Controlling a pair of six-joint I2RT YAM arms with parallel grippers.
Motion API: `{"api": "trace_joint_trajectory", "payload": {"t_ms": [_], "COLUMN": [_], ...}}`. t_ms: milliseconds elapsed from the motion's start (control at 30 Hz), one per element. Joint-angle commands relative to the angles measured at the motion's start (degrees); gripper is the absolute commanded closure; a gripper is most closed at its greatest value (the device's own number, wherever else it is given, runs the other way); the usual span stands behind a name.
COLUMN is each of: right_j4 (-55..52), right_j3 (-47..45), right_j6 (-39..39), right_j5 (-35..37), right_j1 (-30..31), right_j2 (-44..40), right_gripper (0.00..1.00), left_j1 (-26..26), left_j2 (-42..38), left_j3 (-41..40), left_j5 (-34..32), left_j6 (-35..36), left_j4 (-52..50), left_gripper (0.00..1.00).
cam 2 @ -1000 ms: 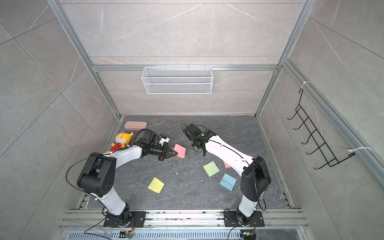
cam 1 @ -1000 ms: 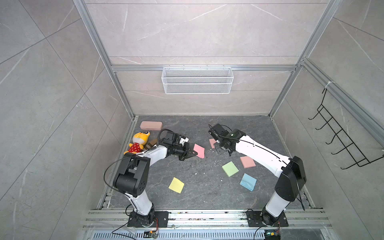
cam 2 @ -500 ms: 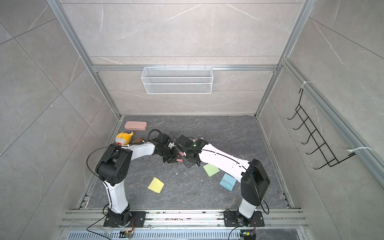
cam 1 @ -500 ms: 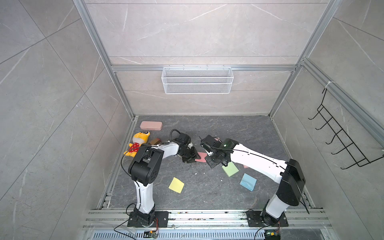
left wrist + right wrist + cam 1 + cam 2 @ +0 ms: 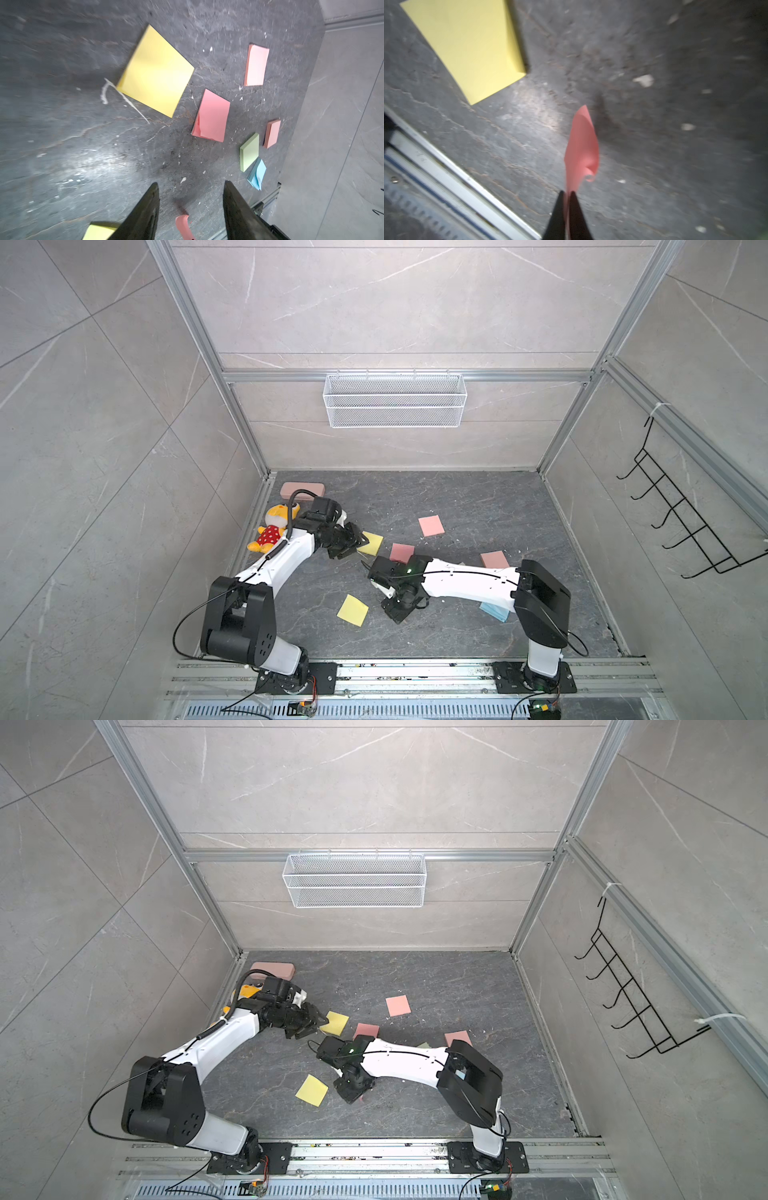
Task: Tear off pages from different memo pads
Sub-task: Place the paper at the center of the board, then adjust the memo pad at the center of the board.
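1 pink page (image 5: 581,145) is off its pad and hangs pinched in the right gripper (image 5: 566,194) low over the floor (image 5: 664,155) near a yellow pad (image 5: 467,45), the left gripper (image 5: 190,182) is wide and empty, and I think the other memo pads (image 5: 249,151) wait their turn.

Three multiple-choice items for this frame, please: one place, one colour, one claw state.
1. Where does the pink case lie? A in the wire basket; B in the far left corner of the floor; C on the hook rack.
2. What colour is the page in the right claw? A blue; B green; C pink.
3. How is the left claw? A open; B shut on the pink case; C shut on the page.
B: it lies by the far wall, on the left side. C: the curled sheet pinched there is pink. A: its jaws stand well apart.
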Motion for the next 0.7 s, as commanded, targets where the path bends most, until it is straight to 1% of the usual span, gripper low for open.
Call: {"api": "trace_joint_trajectory", "payload": {"t_ms": [0, 33, 67, 133, 167, 233, 300, 367, 433, 500, 567, 600, 667], "right_j4": [2.1, 4.1, 6.0, 7.9, 8.7, 9.9, 8.6, 4.2, 1.8, 4.7, 9.0, 10.9, 11.1], "right_j3": [2.7, 2.0, 1.1, -0.2, -0.7, -2.2, -2.7, -1.6, -0.5, -1.2, -1.1, -0.7, 2.6], "right_j6": [1.4, 2.0, 2.7, 3.9, 4.2, 4.8, 5.2, 4.0, 2.9, 4.0, 6.7, 7.5, 7.7], "right_j5": [-9.5, -12.9, -15.8, -20.1, -22.3, -24.4, -22.2, -15.2, -9.4, -6.0, -6.9, -7.6, -7.6], "right_j1": [1.0, 0.8, 0.2, -2.3, -4.5, -9.7, -16.4, -23.7, -29.7, -35.4, -41.2, -42.8, -45.1], "right_j2": [5.0, 4.3, 2.7, -0.7, -2.6, -6.6, -9.6, -10.2, -9.3, -9.0, -7.7, -6.6, -2.4], "right_gripper": [0.66, 0.56, 0.50, 0.42, 0.41, 0.40, 0.42, 0.45, 0.50, 0.53, 0.57, 0.57, 0.57], "left_j1": [0.4, 0.4, 0.5, 0.5, 0.5, 0.4, -0.7, -4.0, -7.8, -10.7, -13.4, -14.3, -15.9], "left_j2": [-1.1, -1.0, -1.1, -1.2, -1.1, -0.3, 2.0, 6.6, 12.0, 17.9, 24.7, 27.4, 33.4], "left_j3": [3.6, 4.5, 5.2, 6.2, 6.9, 8.3, 10.7, 15.5, 20.8, 26.0, 32.2, 35.0, 40.8], "left_j5": [-3.5, -3.7, -4.1, -4.7, -4.8, -5.3, -5.4, -5.9, -6.1, -5.5, -4.6, -4.5, -4.4], "left_j6": [4.7, 5.2, 5.6, 6.2, 6.3, 6.6, 6.5, 7.3, 8.0, 7.9, 7.8, 8.0, 8.2], "left_j4": [-5.2, -5.9, -6.5, -7.1, -7.1, -6.3, -4.6, -4.5, -4.4, -4.0, -4.0, -4.4, -5.1], "left_gripper": [0.49, 0.49, 0.49, 0.49, 0.49, 0.49, 0.49, 0.49, 0.48, 0.48, 0.48, 0.48, 0.47]}}
